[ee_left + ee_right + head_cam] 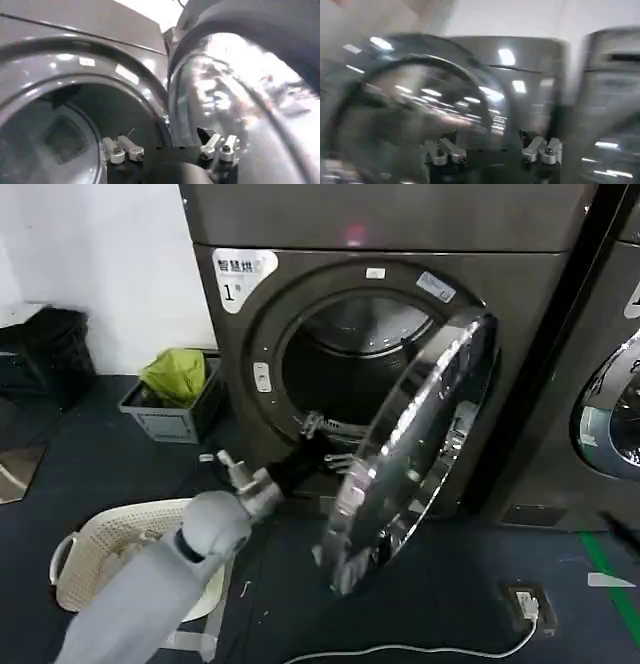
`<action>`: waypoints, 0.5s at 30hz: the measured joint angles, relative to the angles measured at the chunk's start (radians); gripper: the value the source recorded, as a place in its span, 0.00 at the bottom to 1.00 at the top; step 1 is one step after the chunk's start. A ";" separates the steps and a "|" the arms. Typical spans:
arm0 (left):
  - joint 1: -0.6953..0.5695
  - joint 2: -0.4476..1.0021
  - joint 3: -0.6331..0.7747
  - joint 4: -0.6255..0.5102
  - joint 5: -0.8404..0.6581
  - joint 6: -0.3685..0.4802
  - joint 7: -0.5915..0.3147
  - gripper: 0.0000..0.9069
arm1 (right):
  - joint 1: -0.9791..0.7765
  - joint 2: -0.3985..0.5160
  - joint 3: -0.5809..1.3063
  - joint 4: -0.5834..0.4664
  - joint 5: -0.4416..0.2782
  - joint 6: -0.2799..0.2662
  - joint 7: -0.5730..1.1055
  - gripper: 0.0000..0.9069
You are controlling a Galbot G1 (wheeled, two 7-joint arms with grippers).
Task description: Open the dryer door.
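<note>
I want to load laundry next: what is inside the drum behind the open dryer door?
Behind the round chrome-rimmed dryer door, the dark drum shows bare metal walls and no clothes. The door and the left gripper hide its lower part.

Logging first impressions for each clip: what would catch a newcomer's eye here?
The dryer door, a big porthole with a shiny chrome rim, stands swung well open, baring the dark drum. The left gripper reaches low between the door and the opening, jaws spread apart. A bin holding something yellow-green sits on the floor left of the machine.
</note>
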 joint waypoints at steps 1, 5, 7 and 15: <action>-0.006 -0.006 0.009 0.002 0.000 -0.001 -0.001 1.00 | -0.011 0.027 0.021 -0.004 -0.030 -0.007 0.046 1.00; -0.030 -0.037 0.052 0.017 0.000 -0.007 -0.004 1.00 | -0.027 0.119 0.107 -0.029 -0.132 -0.052 0.256 1.00; -0.041 -0.054 0.077 0.026 0.004 -0.009 -0.006 1.00 | -0.023 0.157 0.150 -0.039 -0.172 -0.088 0.352 1.00; -0.085 -0.131 0.169 0.063 0.013 -0.012 -0.016 1.00 | -0.008 0.278 0.306 -0.067 -0.282 -0.202 0.660 1.00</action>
